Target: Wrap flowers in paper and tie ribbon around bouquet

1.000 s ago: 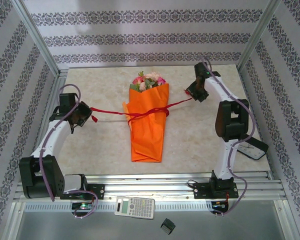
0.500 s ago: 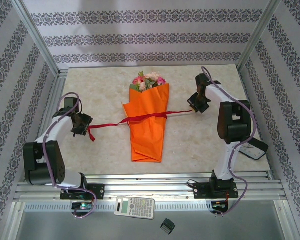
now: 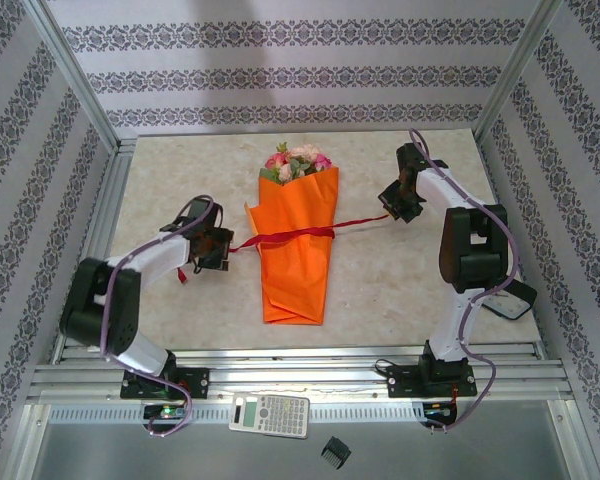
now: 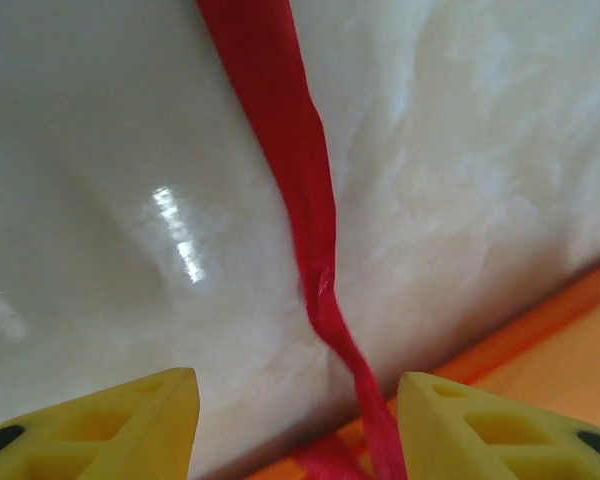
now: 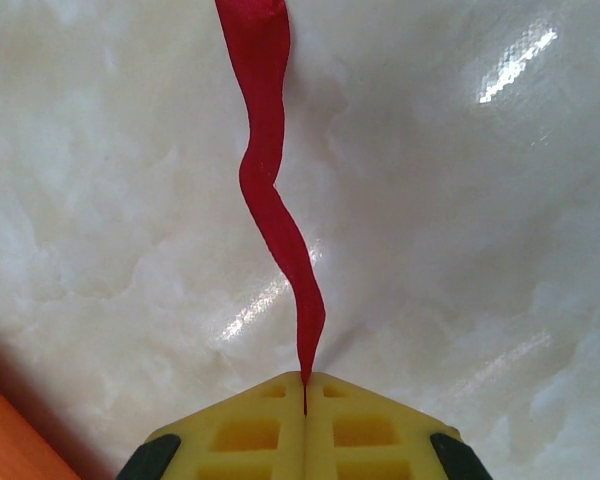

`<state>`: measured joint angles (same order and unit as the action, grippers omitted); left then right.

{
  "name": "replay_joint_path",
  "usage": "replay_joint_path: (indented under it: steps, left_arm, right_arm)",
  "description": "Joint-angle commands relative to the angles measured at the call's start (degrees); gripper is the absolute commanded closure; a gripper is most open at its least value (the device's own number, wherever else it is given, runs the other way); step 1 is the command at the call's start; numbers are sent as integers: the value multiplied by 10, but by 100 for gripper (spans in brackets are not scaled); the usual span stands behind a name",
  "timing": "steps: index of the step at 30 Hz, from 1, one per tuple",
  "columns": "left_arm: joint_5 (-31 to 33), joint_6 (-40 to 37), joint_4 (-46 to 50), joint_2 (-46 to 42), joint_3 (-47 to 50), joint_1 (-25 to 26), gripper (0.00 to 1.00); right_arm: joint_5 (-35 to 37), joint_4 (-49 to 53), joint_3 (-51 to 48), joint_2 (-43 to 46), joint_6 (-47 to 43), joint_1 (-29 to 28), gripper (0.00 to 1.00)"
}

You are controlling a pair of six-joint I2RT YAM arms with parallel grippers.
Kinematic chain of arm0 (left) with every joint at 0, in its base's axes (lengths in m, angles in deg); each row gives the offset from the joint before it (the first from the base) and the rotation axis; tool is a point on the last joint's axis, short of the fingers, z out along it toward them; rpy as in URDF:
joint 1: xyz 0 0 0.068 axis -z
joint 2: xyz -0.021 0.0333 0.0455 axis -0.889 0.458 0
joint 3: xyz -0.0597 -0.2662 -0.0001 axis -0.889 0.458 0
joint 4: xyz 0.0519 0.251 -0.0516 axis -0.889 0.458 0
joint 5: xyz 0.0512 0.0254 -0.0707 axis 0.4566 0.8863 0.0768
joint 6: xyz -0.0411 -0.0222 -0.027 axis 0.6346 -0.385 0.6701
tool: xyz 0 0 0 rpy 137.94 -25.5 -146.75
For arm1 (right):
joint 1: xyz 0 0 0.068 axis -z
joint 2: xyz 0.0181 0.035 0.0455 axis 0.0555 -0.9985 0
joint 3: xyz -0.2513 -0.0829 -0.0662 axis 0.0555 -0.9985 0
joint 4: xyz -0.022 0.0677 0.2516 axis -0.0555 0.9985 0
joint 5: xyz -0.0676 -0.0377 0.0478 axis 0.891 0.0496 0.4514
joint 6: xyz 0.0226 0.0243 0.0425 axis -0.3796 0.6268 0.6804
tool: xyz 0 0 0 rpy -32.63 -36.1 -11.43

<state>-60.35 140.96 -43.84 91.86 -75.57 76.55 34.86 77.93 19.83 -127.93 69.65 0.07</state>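
Walls [image 3: 280, 80] of grey-patterned stripes enclose a pale marbled table [image 3: 180, 180]. At its middle lies the bouquet [image 3: 295, 255], a narrow creased orange paper cone, wide end toward the far edge, pink and cream roses [image 3: 298, 162] showing. A thin dark red ribbon [image 3: 360, 221] crosses its waist. The right gripper [image 5: 305, 380] is clamped on one ribbon end; the left gripper [image 3: 220, 250] has jaws apart, ribbon passing between. Marble flanks the cone to both side edges.

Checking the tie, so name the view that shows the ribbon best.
Top external: the ribbon shows almost whole, crossing the bouquet. Left wrist gives a short stretch running through the open left hand; right wrist, an end pinched in the right hand.
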Motion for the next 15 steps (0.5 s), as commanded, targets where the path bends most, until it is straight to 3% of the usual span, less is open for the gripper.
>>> replay_joint_path:
  steps: [1,10,15]
  left_arm:
    - [-12,98,-46,26,-32,19,45]
    - [-27,129,-90,98,-55,47,49]
    - [-16,117,-91,122,-88,49,62]
  right_arm:
    - [-6,0,-10,21,-8,7,100]
    - [-10,-5,-19,29,-8,11,100]
    - [-11,-9,-26,30,-9,12,100]
